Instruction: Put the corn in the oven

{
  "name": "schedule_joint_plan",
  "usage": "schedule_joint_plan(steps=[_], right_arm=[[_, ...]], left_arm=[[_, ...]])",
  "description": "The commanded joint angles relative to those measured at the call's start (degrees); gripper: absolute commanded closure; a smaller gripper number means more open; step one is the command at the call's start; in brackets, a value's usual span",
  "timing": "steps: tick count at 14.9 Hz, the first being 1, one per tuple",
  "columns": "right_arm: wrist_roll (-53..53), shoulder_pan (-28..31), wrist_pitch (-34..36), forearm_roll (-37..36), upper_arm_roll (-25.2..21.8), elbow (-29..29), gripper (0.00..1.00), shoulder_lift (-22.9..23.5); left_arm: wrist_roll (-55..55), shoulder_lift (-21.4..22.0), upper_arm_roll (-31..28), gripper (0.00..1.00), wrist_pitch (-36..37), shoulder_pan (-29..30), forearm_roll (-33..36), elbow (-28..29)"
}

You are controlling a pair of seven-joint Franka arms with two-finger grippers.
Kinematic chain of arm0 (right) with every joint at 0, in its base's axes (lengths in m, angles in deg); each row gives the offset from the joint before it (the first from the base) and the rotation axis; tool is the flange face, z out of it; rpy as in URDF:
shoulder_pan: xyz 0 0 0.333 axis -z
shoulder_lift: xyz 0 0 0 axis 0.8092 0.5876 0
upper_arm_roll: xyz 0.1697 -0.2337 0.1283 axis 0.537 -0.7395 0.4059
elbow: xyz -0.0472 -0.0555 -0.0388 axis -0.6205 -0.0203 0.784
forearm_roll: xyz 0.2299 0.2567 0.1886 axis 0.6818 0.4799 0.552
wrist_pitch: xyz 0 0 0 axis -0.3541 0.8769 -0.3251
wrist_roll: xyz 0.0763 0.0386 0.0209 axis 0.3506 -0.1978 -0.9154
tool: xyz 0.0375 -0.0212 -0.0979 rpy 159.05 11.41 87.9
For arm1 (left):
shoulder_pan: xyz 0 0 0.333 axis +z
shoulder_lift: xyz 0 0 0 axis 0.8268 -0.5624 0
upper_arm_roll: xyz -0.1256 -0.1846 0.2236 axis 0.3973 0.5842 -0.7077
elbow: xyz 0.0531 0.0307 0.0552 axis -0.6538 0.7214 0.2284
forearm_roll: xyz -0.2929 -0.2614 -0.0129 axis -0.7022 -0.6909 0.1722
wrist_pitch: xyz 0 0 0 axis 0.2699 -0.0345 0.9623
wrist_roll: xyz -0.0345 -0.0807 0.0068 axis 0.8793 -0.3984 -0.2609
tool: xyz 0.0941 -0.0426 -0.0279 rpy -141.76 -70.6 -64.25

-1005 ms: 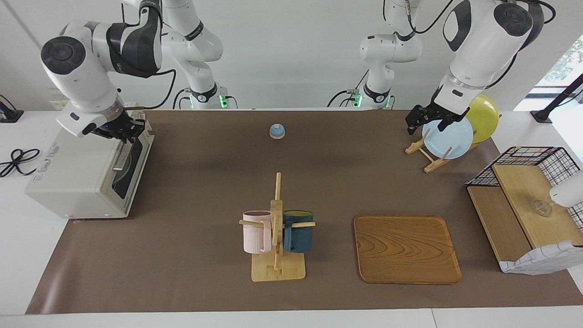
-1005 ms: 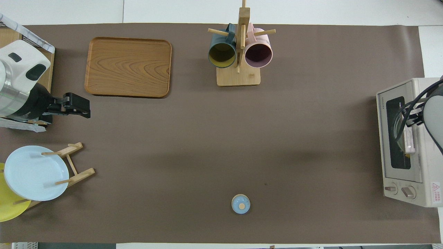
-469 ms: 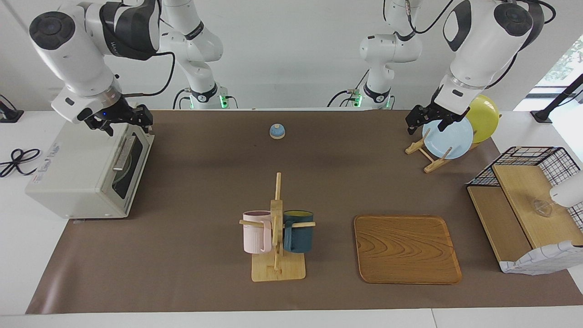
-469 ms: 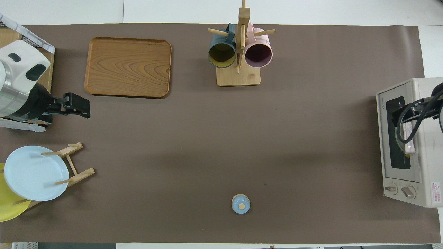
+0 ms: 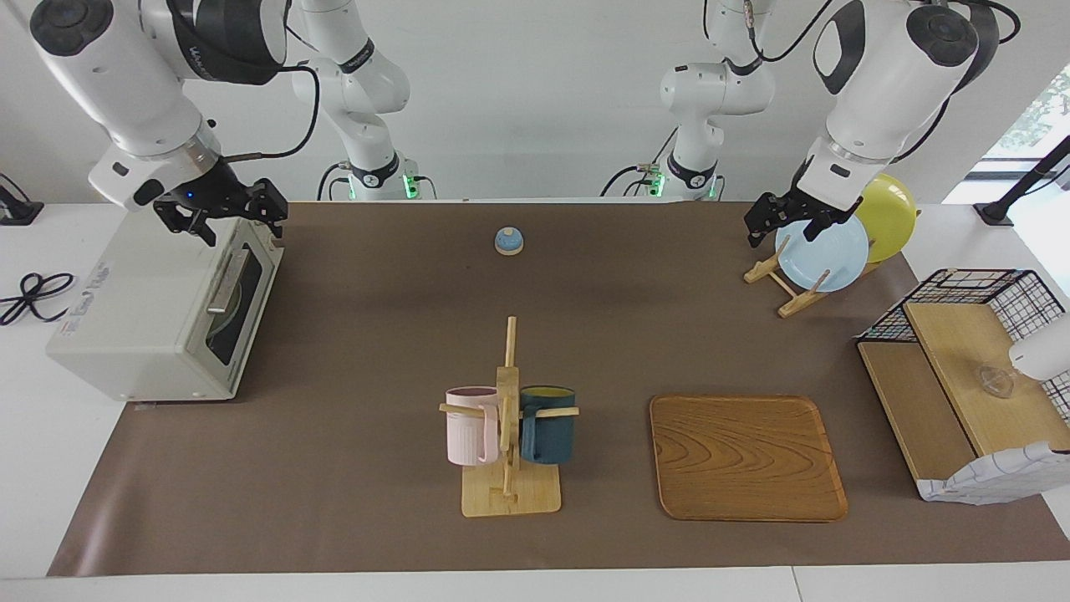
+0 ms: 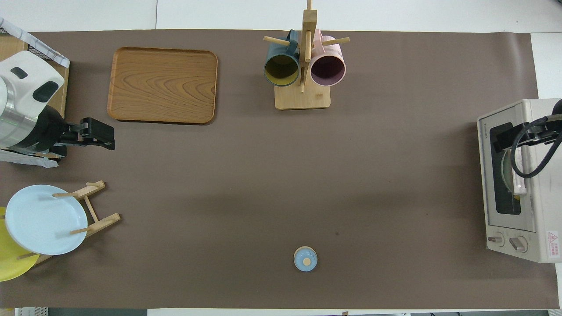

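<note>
The off-white oven point(image 5: 142, 318) stands at the right arm's end of the table with its dark glass door shut; it also shows in the overhead view point(image 6: 542, 184). The corn is not plainly in view; only a small yellow bit point(image 6: 517, 197) shows through the door glass, beside a round pale dish. My right gripper point(image 5: 224, 213) hangs open and empty in the air just above the oven's top front edge, clear of the bar handle point(image 5: 226, 280); the overhead view shows it over the door point(image 6: 505, 140). My left gripper point(image 5: 773, 219) waits open and empty over the mat by the plate rack.
A wooden rack point(image 5: 794, 284) holds a light blue plate point(image 5: 823, 255) and a yellow plate point(image 5: 890, 213). A mug tree point(image 5: 508, 418) with a pink and a dark blue mug, a wooden tray point(image 5: 744, 456), a small blue bell point(image 5: 508, 241) and a wire basket point(image 5: 970, 368) are on the table.
My right gripper has let go of the oven's door handle and risen above the oven's top front edge. The door stays shut. The left arm has not moved.
</note>
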Motion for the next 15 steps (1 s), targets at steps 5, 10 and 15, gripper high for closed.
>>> schedule_joint_plan(steps=[5, 10, 15], right_arm=[[5.1, 0.0, 0.7, 1.2, 0.2, 1.5, 0.00, 0.9], [5.3, -0.1, 0.5, 0.9, 0.3, 1.5, 0.00, 0.9], [5.2, -0.7, -0.7, 1.1, 0.2, 1.4, 0.00, 0.7]], left_arm=[[-0.3, 0.8, 0.2, 0.00, 0.5, 0.4, 1.0, 0.3], [-0.3, 0.8, 0.2, 0.00, 0.5, 0.4, 1.0, 0.3], [-0.3, 0.8, 0.2, 0.00, 0.5, 0.4, 1.0, 0.3]])
